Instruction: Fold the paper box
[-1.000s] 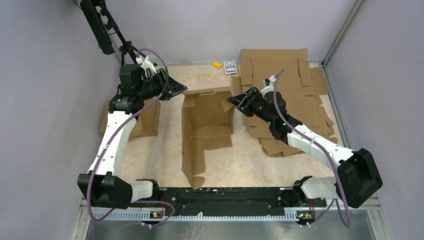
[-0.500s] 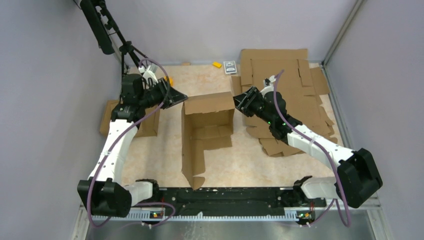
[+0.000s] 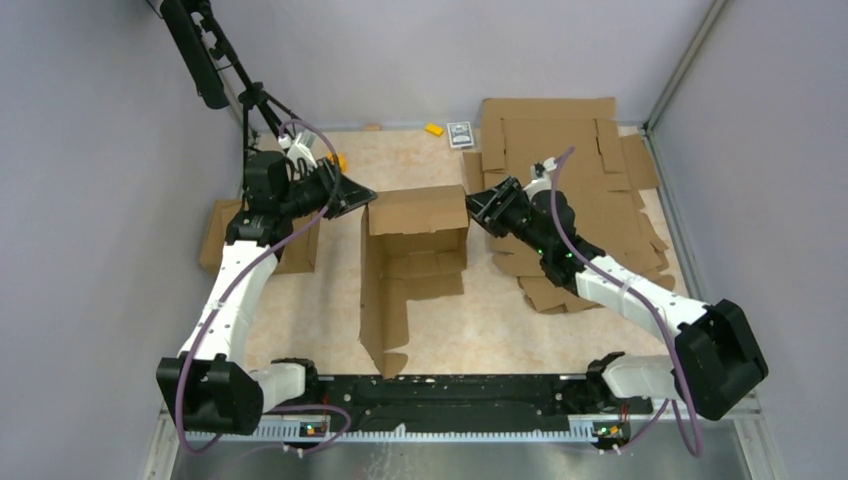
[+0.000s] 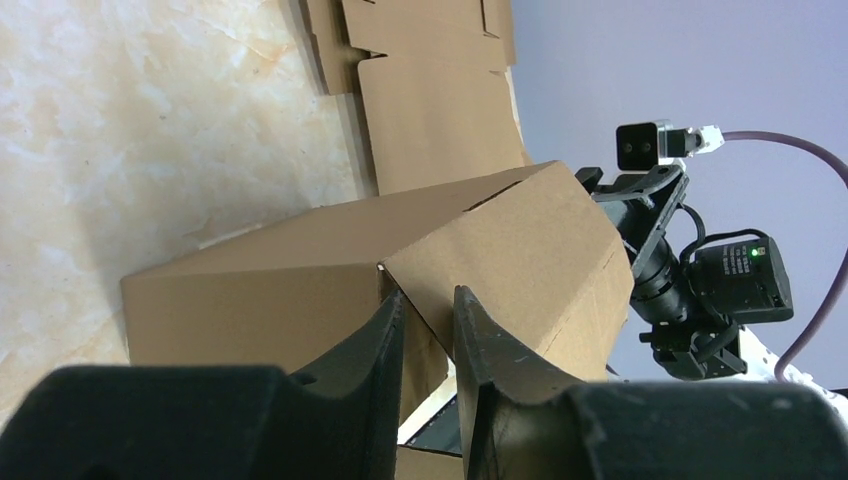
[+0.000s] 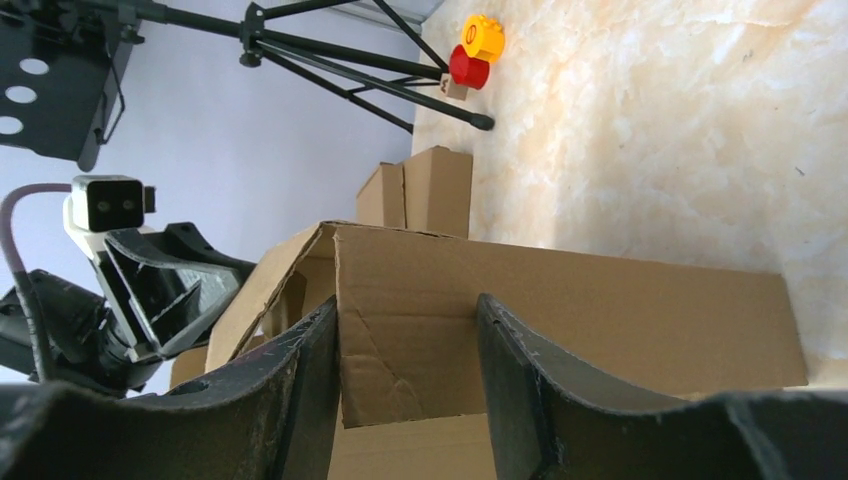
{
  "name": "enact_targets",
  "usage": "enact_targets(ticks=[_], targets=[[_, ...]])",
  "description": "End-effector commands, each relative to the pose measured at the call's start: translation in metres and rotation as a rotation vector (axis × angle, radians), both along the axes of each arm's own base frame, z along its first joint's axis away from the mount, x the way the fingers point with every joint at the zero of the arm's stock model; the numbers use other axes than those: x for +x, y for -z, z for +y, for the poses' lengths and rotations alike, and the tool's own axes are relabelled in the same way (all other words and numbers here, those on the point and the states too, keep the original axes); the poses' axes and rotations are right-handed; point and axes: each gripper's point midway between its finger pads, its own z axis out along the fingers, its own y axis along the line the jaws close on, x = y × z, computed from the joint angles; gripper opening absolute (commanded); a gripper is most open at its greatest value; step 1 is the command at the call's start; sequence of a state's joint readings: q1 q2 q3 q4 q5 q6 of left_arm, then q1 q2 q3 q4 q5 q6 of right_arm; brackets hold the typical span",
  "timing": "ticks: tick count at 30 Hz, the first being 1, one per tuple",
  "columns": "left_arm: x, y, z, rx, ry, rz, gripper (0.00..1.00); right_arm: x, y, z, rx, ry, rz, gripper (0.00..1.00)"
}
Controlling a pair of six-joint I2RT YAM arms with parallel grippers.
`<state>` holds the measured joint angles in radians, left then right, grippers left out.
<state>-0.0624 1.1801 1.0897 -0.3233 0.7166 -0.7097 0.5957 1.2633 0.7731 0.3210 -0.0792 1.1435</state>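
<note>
The paper box (image 3: 412,262) lies open in the middle of the table, a brown cardboard piece with its far panel (image 3: 418,209) folded over. My left gripper (image 3: 361,196) is at the box's far left corner. In the left wrist view its fingers (image 4: 428,300) stand close together, and a cardboard flap edge (image 4: 500,250) runs slantwise between them, touching both. My right gripper (image 3: 472,208) is at the far right corner. It is open (image 5: 408,305), and the end of the panel (image 5: 560,310) sits in the wide gap against one finger.
A pile of flat slotted cardboard sheets (image 3: 575,150) fills the back right, under the right arm. Smaller cardboard pieces (image 3: 296,240) stand at the left. A yellow block (image 3: 433,129) and a small card (image 3: 460,134) lie by the back wall. A tripod (image 3: 215,60) stands back left.
The box's far panel has swung down and is now folded over the far end. My left gripper has narrowed onto the left corner. The right gripper has stayed at the right corner.
</note>
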Motion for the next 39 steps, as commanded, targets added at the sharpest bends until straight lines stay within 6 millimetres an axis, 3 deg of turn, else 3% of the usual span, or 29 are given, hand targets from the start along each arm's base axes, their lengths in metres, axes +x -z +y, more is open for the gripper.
enact_targets(ticks=[1,9,20,28,30,34,39], targets=[[-0.001,-0.007,-0.001,-0.002,-0.001,-0.038,0.26,-0.009,-0.024,-0.001,0.083,0.003,-0.044,0.5],[0.001,-0.008,0.001,0.008,-0.01,-0.042,0.26,-0.012,-0.038,-0.004,0.149,0.002,-0.077,0.53],[0.001,-0.007,0.001,0.009,-0.016,-0.036,0.24,-0.013,-0.032,-0.014,0.275,0.055,-0.02,0.61],[0.001,-0.006,0.001,0.006,-0.014,-0.03,0.23,-0.01,-0.031,-0.034,0.299,0.17,0.019,0.62],[0.001,-0.006,0.001,0.005,-0.011,-0.027,0.23,-0.01,-0.035,-0.036,0.296,0.175,0.006,0.66],[0.001,-0.007,0.001,0.003,-0.012,-0.029,0.23,-0.009,-0.042,-0.032,0.277,0.154,-0.013,0.76],[0.001,-0.007,0.001,0.007,-0.014,-0.03,0.23,-0.01,-0.047,-0.01,0.277,0.069,-0.012,0.84]])
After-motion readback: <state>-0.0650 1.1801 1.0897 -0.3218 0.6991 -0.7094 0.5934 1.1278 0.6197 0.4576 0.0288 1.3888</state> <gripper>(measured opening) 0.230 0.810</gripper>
